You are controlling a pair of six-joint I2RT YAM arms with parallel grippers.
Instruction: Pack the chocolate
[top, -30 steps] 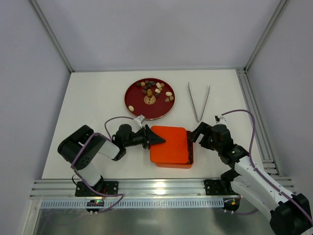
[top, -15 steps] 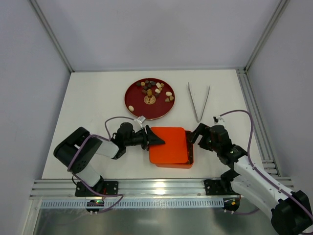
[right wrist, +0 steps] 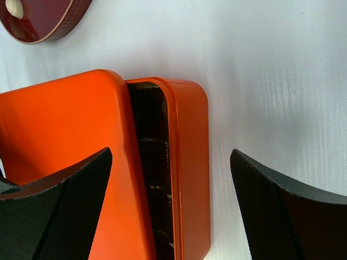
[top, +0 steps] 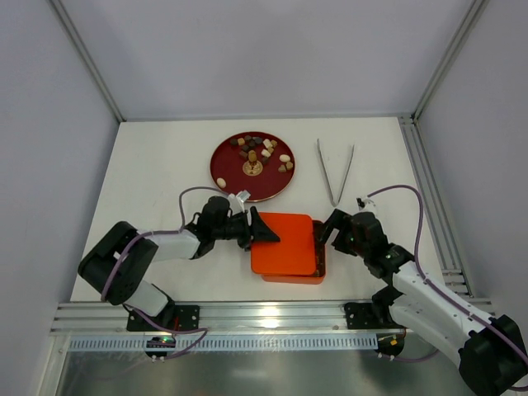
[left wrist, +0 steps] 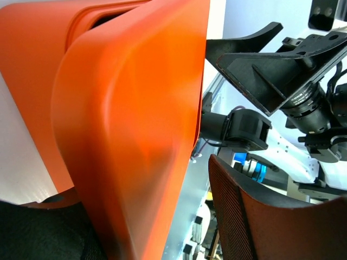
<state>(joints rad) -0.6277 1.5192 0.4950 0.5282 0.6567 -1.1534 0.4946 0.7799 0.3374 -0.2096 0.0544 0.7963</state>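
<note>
The chocolate [top: 262,151], several brown, dark and cream pieces, lies on a dark red plate [top: 227,161] at the back. The orange box [top: 320,262] stands near the front, its lid [top: 285,243] shifted left so a dark gap shows along the right side [right wrist: 149,162]. My left gripper [top: 262,228] is open at the lid's left edge; the lid [left wrist: 135,108] sits between its jaws with a gap to the right finger [left wrist: 255,222]. My right gripper [top: 324,233] is open and straddles the box's right rim [right wrist: 190,162]. Several cream pieces show on the plate [right wrist: 51,24].
Metal tweezers [top: 335,169] lie on the white table right of the plate. Aluminium rails [top: 264,318] run along the front edge and the right side. Grey walls close the back and sides.
My left arm has stretched out lower and its gripper has stayed at the lid's left edge. My right gripper has stayed at the box's right rim.
</note>
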